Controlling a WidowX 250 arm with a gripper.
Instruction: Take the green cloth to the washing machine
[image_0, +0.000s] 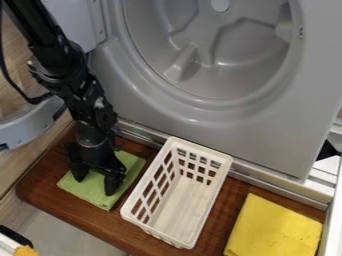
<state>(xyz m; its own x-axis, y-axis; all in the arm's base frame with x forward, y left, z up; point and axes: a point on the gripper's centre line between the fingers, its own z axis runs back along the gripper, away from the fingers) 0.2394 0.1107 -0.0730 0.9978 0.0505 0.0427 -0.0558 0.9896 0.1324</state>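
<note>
Yellow cloth (274, 227) nearest, lower right, flat on brown wooden board (43, 187); small orange-yellow piece (26, 251) in lower left corner; white slotted basket (184, 200) mid-board, upright, between yellow cloth and green cloth (100, 195); green cloth lies flat on board's left part, outside washing machine (277, 140); gripper (95, 183) points down over it, jaws apart, green showing between; can't tell if tips touch cloth; machine stands behind board, drum facing up at slant, grey round door (27, 124) swung out left.
</note>
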